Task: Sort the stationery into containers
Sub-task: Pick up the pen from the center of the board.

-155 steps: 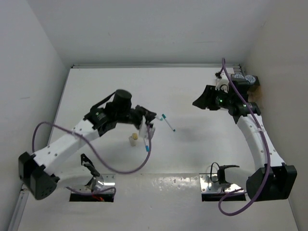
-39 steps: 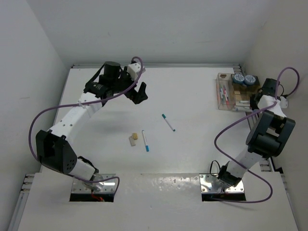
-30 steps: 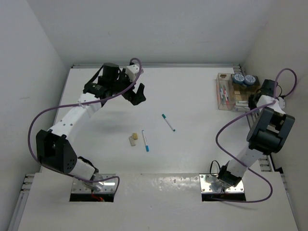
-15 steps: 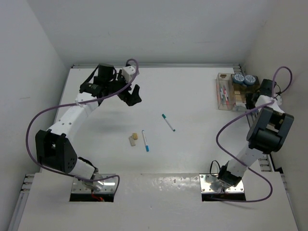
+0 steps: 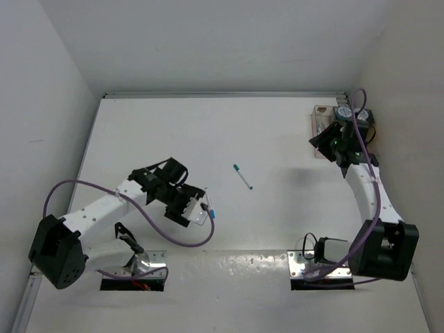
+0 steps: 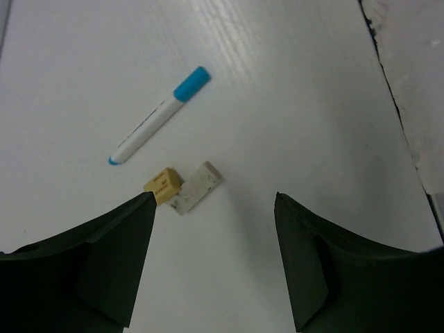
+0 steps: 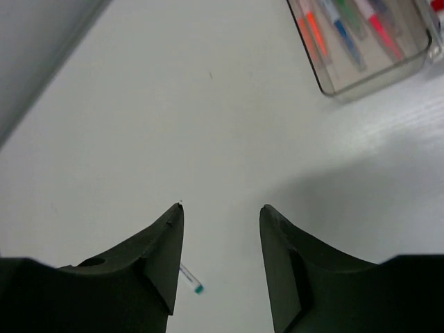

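Observation:
In the left wrist view my left gripper [image 6: 214,201] hangs open over bare table, nothing between its fingers. A tan block [image 6: 164,185] and a white block [image 6: 198,187] lie side by side just beyond its left fingertip. A blue-capped pen [image 6: 158,118] lies past them. From above, the left gripper [image 5: 193,208] covers the blocks, but most of the blue pen shows. A teal-capped pen [image 5: 243,177] lies mid-table. My right gripper [image 7: 222,208] is open and empty. The clear container [image 7: 409,59] holds several pens. The right gripper [image 5: 318,144] sits just left of the clear container [image 5: 319,112].
Two blue-grey rolls [image 5: 345,111] [image 5: 361,114] sit at the back right, behind the right wrist. The tan box is mostly hidden by the right arm. White walls close in the table on the left, far and right sides. Metal base plates [image 5: 149,262] lie at the near edge.
The left arm swung from the far back of the table down over the blocks and blue pen, its jaws now open wide. The right gripper moved from right of the containers to their left.

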Robot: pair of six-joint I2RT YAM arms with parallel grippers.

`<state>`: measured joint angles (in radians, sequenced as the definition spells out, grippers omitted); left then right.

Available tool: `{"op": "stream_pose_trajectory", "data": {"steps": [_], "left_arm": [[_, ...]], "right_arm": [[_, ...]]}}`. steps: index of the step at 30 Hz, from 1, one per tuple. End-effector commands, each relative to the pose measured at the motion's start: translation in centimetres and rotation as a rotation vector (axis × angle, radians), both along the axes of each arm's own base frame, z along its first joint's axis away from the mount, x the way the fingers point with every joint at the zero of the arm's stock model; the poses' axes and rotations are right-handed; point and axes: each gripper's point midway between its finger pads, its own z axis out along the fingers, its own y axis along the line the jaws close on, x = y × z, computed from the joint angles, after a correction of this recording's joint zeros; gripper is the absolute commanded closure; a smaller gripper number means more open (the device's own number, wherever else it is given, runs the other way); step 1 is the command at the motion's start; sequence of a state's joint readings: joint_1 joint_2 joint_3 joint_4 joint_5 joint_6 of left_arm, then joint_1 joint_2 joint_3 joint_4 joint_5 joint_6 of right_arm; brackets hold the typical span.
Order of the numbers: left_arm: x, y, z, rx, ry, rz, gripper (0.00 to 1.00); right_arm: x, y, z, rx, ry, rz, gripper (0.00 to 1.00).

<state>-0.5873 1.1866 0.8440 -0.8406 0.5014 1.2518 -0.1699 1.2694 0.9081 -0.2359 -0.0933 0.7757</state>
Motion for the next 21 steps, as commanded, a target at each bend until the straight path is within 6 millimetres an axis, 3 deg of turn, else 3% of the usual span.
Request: {"op": "stream_pose_trajectory", "data": {"steps": [1,2,9,13,15,21], "left_arm": [[0.6,-1.4,0.0,-0.019,-0.212,-0.228,0.25],[0.4,-1.7,-0.3,-0.017,-0.214,-0.259,0.25],[1.0,-3.9,-2.4,0.018,-0.251,-0.44,0.32],[1.7,-5.3,-3.3,0.018,-0.226,-0.45,0.33],[2.5,-6.5,-2.7,0.001,-0.224,-0.44,0.33],[4.2,-8.1,-4.0,0.035,-0.152,-0.452,0.35]], "right_arm": [[-3.1,2.2,-1.7,-0.033,0.055,0.128,0.53],[-3.8,2.6,-2.5,-0.038,0.071,0.142,0.53],[-6.7,3.6,-3.1,-0.087,0.079,0.199,0.56],[-7.9,3.7,-4.1,-0.1,0.091,0.212,0.59],[-8.5,3.7,-4.5,-0.108,0.104,0.221,0.59],[-9.1,4.3,-4.1,-0.131,0.085,0.268,0.6]]}}
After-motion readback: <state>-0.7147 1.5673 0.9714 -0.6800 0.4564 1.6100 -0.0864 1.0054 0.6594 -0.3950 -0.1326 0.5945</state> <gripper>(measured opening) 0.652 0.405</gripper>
